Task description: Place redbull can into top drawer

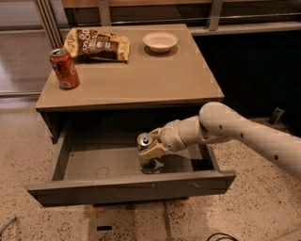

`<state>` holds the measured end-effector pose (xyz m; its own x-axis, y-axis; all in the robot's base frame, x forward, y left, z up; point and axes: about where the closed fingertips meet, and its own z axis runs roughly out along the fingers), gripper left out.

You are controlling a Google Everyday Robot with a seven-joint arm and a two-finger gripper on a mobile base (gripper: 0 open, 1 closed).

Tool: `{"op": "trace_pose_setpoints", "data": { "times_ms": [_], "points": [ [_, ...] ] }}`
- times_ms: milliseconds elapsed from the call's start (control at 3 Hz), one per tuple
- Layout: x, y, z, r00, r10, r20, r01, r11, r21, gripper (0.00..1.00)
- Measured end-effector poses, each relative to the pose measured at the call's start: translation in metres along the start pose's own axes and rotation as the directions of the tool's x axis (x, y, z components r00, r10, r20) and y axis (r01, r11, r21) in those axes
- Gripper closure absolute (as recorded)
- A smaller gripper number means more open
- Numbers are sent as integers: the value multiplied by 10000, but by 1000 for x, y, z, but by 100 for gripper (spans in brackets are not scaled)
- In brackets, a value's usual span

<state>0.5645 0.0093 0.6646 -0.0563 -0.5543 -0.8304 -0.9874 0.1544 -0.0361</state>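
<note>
A brown desk on a speckled floor, in dim indoor light.
The desk [141, 80] stands in front of a railing of pale bars [214, 12], and on its right side there is a dark, almost black panel [249, 70]. The floor [263, 207] is light with many dark specks. The gripper [149, 151] is low inside the top drawer [131, 188], closed on the redbull can [145, 141].

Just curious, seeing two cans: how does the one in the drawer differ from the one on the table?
The silver can is slim; the red can is wider. The silver can sits in the open drawer, clasped by the gripper; the red can stands free on the table. Both are upright.
</note>
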Motion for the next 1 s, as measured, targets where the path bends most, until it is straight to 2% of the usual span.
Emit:
{"op": "trace_pose_setpoints", "data": {
  "times_ms": [333, 667, 1000],
  "points": [
    [3, 1, 1, 9999, 60, -130, -61, 10000, -70, 97],
    [3, 1, 1, 9999, 60, -129, -61, 10000, -71, 75],
    [3, 1, 2, 9999, 60, -129, -61, 10000, -71, 44]
  ]
}}
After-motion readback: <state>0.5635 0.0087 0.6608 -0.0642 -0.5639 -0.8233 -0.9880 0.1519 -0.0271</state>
